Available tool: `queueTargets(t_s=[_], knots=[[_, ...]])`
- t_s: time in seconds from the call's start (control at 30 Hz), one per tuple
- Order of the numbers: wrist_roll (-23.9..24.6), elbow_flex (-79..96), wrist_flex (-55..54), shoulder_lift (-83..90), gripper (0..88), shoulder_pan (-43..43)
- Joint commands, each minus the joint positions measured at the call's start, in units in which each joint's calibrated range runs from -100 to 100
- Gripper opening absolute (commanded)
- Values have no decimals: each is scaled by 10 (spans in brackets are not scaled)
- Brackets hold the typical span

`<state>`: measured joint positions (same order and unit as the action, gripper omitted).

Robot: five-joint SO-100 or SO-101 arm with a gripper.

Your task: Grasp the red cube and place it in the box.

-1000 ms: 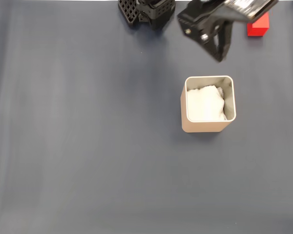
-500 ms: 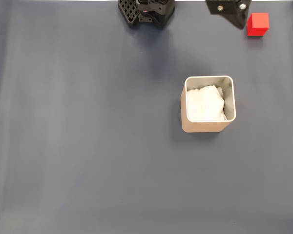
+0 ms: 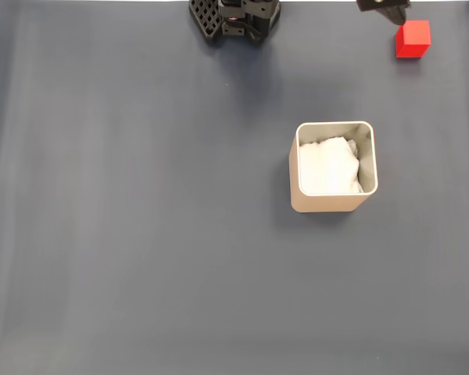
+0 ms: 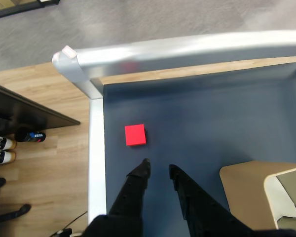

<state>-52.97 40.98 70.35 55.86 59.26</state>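
A big dark blue mat covers the table. The box is beige with rounded corners and soft white stuff inside. The red cube is small, bright and plain, sitting on the mat near its corner, well away from the box. The black gripper hangs above the mat just short of the cube, fingers a little apart, holding nothing.

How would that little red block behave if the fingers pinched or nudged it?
The red cube looks rigid with flat matte faces, so it probably grips well and slides, not rolls. Being small, it is likely light. It sits near the mat corner, so a nudge might push it off.
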Motion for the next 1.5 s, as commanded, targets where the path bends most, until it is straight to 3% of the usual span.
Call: queueTargets(t_s=[0.0, 0.27, 0.7, 1.47], knots=[[-15, 13, -28, 28, 166, 3], [-52, 50, -60, 34, 214, 5], [-63, 52, -131, -35, 306, 6], [-37, -23, -211, -215, 324, 15]])
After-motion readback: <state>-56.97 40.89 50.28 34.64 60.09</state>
